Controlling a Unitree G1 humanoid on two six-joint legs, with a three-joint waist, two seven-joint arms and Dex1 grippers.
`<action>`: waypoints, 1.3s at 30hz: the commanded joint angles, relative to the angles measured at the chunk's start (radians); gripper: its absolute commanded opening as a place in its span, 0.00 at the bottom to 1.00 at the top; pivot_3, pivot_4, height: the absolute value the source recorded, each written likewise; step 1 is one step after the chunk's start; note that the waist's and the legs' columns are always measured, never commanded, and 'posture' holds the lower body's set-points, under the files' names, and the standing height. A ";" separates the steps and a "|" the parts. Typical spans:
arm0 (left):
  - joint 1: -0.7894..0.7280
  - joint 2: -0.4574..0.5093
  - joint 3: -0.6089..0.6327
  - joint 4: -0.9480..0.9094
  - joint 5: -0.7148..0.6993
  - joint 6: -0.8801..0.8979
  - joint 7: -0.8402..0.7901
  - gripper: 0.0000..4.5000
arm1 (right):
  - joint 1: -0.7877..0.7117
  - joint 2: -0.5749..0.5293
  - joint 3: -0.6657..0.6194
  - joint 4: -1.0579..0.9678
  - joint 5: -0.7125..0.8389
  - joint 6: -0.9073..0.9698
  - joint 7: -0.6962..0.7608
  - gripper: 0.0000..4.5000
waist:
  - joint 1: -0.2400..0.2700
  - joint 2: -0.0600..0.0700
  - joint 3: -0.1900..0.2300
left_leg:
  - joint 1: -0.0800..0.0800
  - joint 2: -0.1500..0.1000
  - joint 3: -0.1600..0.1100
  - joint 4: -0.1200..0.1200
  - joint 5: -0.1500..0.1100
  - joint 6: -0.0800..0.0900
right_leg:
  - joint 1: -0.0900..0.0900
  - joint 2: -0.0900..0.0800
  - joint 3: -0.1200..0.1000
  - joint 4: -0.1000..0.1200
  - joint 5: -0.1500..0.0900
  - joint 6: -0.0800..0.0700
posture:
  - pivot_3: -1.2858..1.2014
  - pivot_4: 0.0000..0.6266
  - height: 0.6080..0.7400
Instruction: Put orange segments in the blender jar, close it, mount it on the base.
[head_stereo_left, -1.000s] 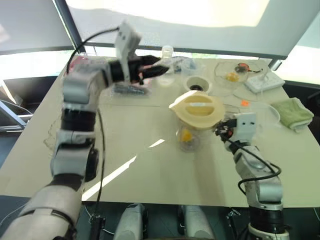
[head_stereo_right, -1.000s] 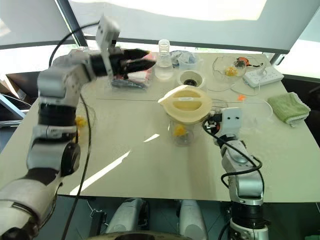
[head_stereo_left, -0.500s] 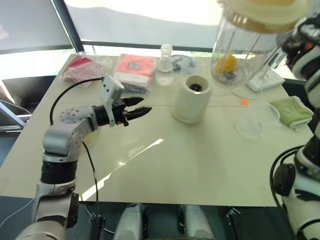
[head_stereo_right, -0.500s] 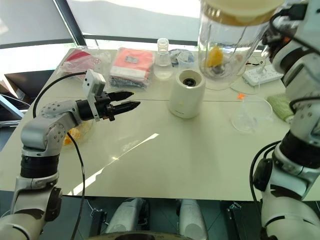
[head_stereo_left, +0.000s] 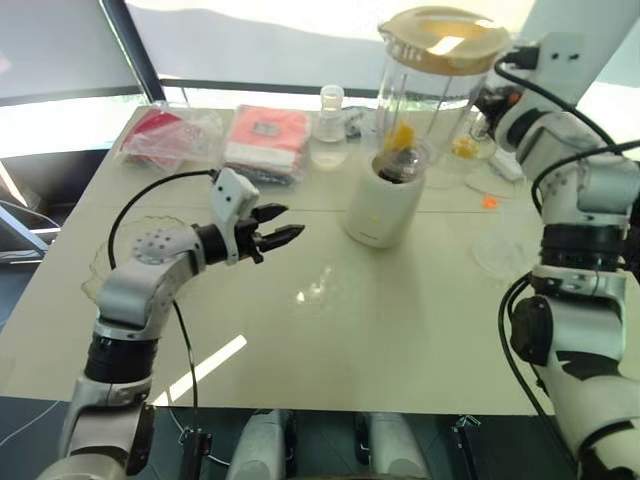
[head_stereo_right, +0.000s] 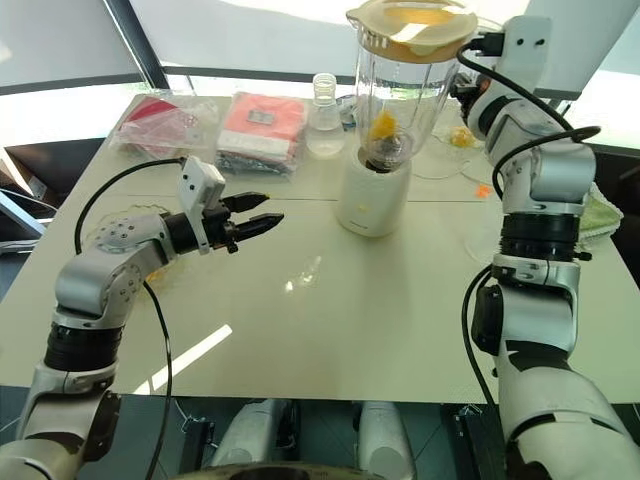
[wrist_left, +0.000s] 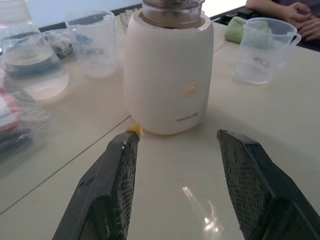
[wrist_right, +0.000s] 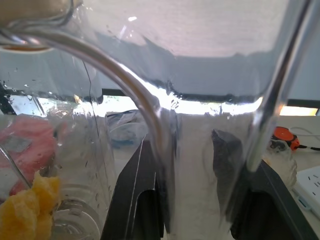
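The blender jar (head_stereo_right: 400, 90) is clear, capped with a cream lid (head_stereo_left: 438, 27), and stands upright with its bottom collar on top of the cream-white base (head_stereo_left: 378, 208). Orange segments (head_stereo_right: 384, 126) lie low inside the jar, also seen through its wall (wrist_right: 29, 210). My right gripper (head_stereo_left: 490, 100) is shut on the jar's side handle (wrist_right: 160, 145), one finger (wrist_right: 137, 200) on each side. My left gripper (head_stereo_right: 262, 213) hovers open and empty over the table, to the left of the base (wrist_left: 167, 75), pointing at it.
Behind the base stand a clear flask (head_stereo_left: 330, 132), red packets (head_stereo_left: 265, 138) and a glass bowl (head_stereo_left: 465, 148). A clear measuring cup (wrist_left: 260, 50) and a green cloth (head_stereo_right: 602, 215) lie to the right. A person's hands (wrist_left: 285, 10) rest at the far edge.
My right arm lifted the lidded jar off the table, swung it high, then brought it down onto the base. My left gripper drew back from the far packets and sank lower, staying open.
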 joint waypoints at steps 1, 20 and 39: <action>0.004 0.011 0.002 -0.060 -0.003 -0.004 0.023 0.57 | -0.056 0.001 -0.009 0.013 -0.008 -0.057 -0.001 0.21 | 0.001 0.000 0.000 | 0.000 0.000 0.000 0.000 0.000 0.000 | 0.000 0.000 0.000 0.000 0.000 0.000 | 0.52 0.24 1.00; 0.017 0.021 -0.031 -0.042 0.004 -0.031 0.040 0.57 | 0.066 0.028 0.004 -0.187 0.021 0.082 0.053 0.21 | -0.003 0.000 0.000 | 0.003 0.000 -0.001 -0.001 0.002 -0.003 | 0.000 0.001 0.000 0.001 0.000 0.000 | 0.52 0.24 1.00; 0.033 0.007 -0.046 -0.035 0.023 -0.065 0.054 0.57 | -0.031 0.009 -0.013 0.148 -0.018 -0.161 0.112 0.21 | -0.006 -0.001 0.000 | 0.005 0.000 -0.001 -0.001 0.003 -0.005 | 0.003 0.001 0.000 0.002 0.000 -0.001 | 0.52 0.24 1.00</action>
